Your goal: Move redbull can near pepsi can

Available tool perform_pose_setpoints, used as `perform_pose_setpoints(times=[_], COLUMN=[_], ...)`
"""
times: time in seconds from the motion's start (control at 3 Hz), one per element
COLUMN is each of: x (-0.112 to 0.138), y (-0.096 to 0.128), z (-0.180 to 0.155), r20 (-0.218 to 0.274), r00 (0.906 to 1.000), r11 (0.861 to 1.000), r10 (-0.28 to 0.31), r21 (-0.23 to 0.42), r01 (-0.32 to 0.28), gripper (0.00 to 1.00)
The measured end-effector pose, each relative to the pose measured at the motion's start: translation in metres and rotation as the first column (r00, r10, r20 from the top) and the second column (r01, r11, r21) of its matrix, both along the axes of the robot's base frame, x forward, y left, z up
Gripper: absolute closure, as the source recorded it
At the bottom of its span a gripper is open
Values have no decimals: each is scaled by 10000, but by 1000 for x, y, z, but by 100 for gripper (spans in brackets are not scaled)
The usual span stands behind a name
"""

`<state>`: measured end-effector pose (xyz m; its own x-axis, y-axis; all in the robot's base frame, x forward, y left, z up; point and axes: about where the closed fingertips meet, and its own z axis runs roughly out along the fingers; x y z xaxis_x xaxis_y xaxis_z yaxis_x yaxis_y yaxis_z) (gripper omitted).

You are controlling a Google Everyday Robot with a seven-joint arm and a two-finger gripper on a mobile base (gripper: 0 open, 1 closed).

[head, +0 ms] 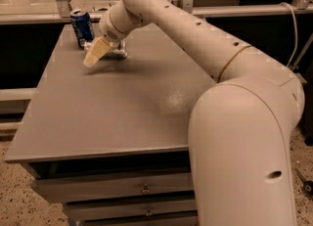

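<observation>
**1. Gripper position.** My gripper [96, 54] is at the far left part of the bench [122, 117], low over the grey top. It sits at the end of my arm [195, 32], which reaches from the near right across the bench. The tan end of the gripper slants down and to the left, toward the surface. It does not touch the bench.

**2. Gripper state.** I cannot tell from this view whether my gripper is spread, pressed together, or pinching the can. My wrist covers the part that would show it.

**3. Redbull can.** The redbull can [119, 50] is directly at the right side of my gripper, under the wrist, at the level of the bench top. Only a small shiny silver part of it shows. It lies on its side and rests on the bench.

**4. Pepsi can.** The pepsi can [81, 27] stands upright close to the far left corner of the bench. It is dark blue with a silver top. It is just behind my gripper and to its left. The redbull can is near it, on the right and closer to the camera. The two cans touch or nearly touch.

**5. Surroundings.** Drawers [117, 191] with small knobs sit under the bench front. A metal rail [244, 11] runs behind the bench. The floor [14, 205] is speckled.
</observation>
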<state>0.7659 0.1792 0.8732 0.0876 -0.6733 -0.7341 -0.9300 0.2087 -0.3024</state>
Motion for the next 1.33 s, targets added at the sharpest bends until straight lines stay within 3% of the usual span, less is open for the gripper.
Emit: perform_pose_setpoints(times=[0.33,0.67,1.0,1.33], x=[-12,-46,-89,-134], y=[-12,-65,-98,-190], z=[12,43,67,80], r20=[85,386,1012,1793], r00=[9997,9985,9937,9837], r11=[9964,9643,9345,9439], r10=[207,381,484,-149], r21=[814,2607,3467,3272], r01=[-214,-469,-809,-454], gripper=[0,0,0,0])
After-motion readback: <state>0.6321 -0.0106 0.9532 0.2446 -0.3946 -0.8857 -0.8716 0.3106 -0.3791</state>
